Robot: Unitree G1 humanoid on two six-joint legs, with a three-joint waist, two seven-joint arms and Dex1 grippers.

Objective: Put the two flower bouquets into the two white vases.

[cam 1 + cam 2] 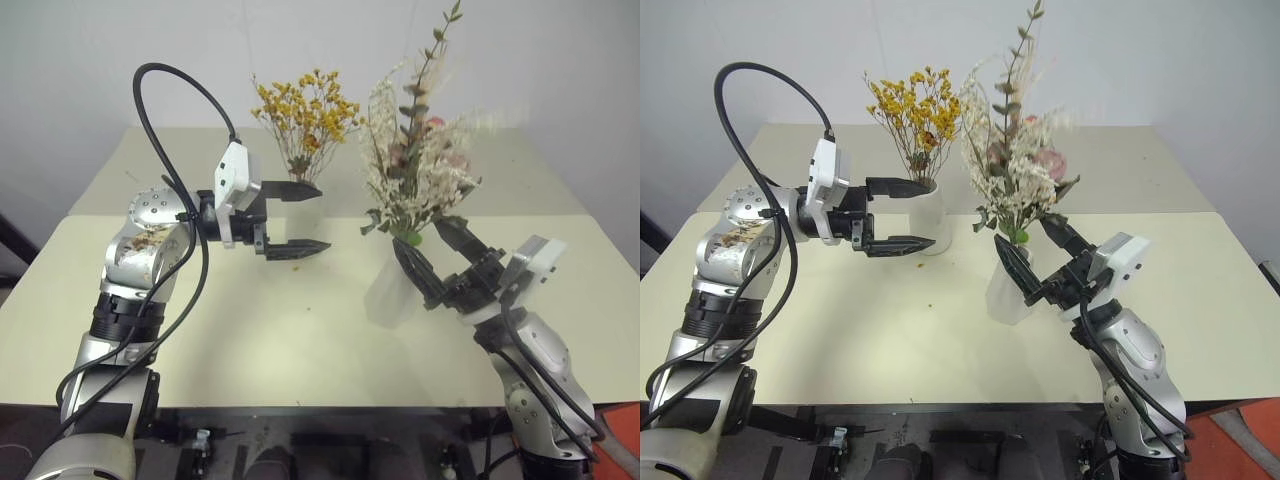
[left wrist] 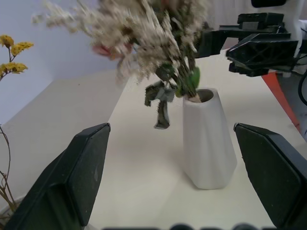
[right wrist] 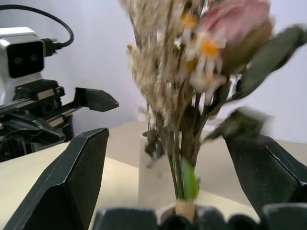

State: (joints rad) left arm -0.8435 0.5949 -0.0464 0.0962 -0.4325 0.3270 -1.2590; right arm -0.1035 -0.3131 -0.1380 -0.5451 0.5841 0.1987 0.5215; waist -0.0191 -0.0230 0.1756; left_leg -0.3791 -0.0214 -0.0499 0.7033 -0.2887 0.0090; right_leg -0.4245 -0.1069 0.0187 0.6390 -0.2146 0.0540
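Upright, the cream-pink bouquet is seen with its thick stem dropped into the mouth of the near white vase, its long axis running nearly vertical and its tallest green sprig leaning slightly toward the robot's right. The yellow-orange bouquet is likewise stood upright in the far white vase on the cream table. The right gripper is held with its fingers spread wide on either side of the stems just above the near vase, nothing clamped. The left gripper is also spread apart, level, beside the far vase, whose lower wall is partly hidden behind its fingers
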